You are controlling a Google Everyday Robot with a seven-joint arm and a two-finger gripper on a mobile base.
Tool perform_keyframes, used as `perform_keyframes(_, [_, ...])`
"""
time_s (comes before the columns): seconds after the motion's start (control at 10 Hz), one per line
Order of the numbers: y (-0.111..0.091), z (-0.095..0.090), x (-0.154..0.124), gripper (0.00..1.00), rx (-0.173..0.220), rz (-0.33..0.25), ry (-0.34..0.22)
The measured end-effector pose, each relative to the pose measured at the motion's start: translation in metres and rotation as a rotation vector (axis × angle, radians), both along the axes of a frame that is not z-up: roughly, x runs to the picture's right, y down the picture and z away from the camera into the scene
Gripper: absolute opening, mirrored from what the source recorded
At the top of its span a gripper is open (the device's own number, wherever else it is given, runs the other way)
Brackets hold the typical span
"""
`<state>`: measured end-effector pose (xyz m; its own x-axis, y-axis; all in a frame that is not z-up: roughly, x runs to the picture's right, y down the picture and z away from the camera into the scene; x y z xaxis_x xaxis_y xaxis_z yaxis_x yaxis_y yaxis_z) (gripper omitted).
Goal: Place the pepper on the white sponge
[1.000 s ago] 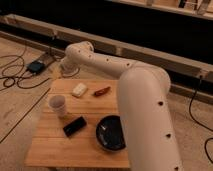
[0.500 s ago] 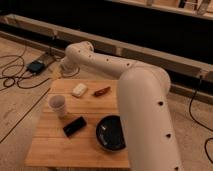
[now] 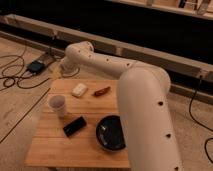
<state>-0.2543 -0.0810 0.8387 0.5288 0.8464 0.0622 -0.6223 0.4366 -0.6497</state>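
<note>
1. The gripper (image 3: 65, 68) is hanging just past the far left corner of the table (image 3: 50, 145). It sits at the end of the arm (image 3: 145, 110), which is arching over the right side. I cannot tell whether the pincer is apart or together, and it is carrying nothing that shows.
2. The pepper (image 3: 102, 91) is lying loose on the wood near the far edge, about midway along it. It is just right of the sponge (image 3: 79, 90), with a thin strip of bare wood showing between them.
3. The sponge is resting flat with its broad face up, so it seems to be offering a fair landing spot. The pick-up appears not yet begun.
4. The cup (image 3: 57, 105) is standing near the left edge. The black device (image 3: 74, 126) and the black bowl (image 3: 111, 134) are sitting toward the front edge. All three are leaving the far strip open, so a short leftward carry looks clear.
5. The sponge is sitting near the far edge, left of the middle, so a hard press is risking a slide toward the edge.
</note>
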Motion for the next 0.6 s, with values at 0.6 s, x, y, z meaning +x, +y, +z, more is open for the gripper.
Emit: perform_keyframes(0.6, [-0.012,0.049,0.072,0.74,-0.081,0.103,0.188])
